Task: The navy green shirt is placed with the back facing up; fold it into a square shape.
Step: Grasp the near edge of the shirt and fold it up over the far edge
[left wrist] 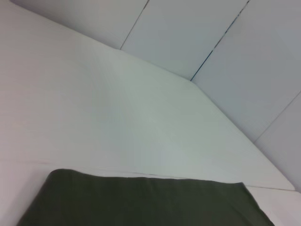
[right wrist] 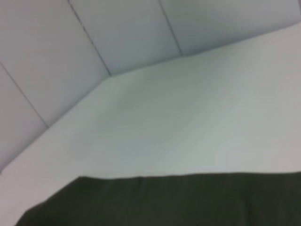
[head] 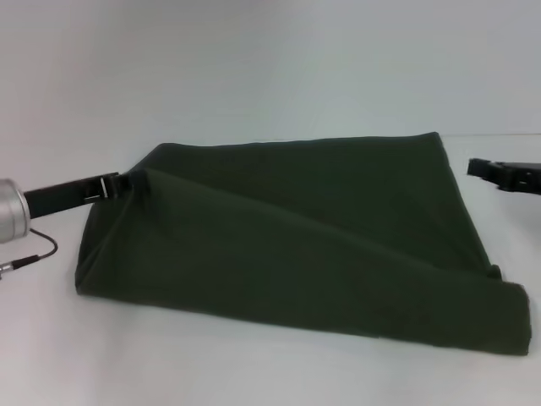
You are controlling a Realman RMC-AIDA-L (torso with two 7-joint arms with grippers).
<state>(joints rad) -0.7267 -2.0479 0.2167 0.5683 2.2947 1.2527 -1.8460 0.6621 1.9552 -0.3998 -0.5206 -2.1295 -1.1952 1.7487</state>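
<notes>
- A dark olive-green shirt [head: 304, 245] lies on a white table [head: 254, 76], in the middle of the head view. It is already folded into a broad, roughly four-sided slab.
- Its long axis runs left to right across the robot's front. A thick rolled fold forms the near right corner, and a diagonal ridge crosses the top layer from upper left to lower right.
- The left gripper [head: 127, 183] reaches in from the robot's left and meets the shirt's far left corner. It appears pinched on a raised bit of cloth there, though the fingertips themselves are hard to make out.
- The right gripper [head: 478, 167] hovers just beside the shirt's far right edge, apart from the cloth. Whether it is open or closed cannot be told.
- Both wrist views show only the shirt's far edge against bare table and wall panels.
- Judgement: the left arm is the one engaged. The cloth stretches away from it to the right, so the next fold likely carries that corner across the long axis.
</notes>
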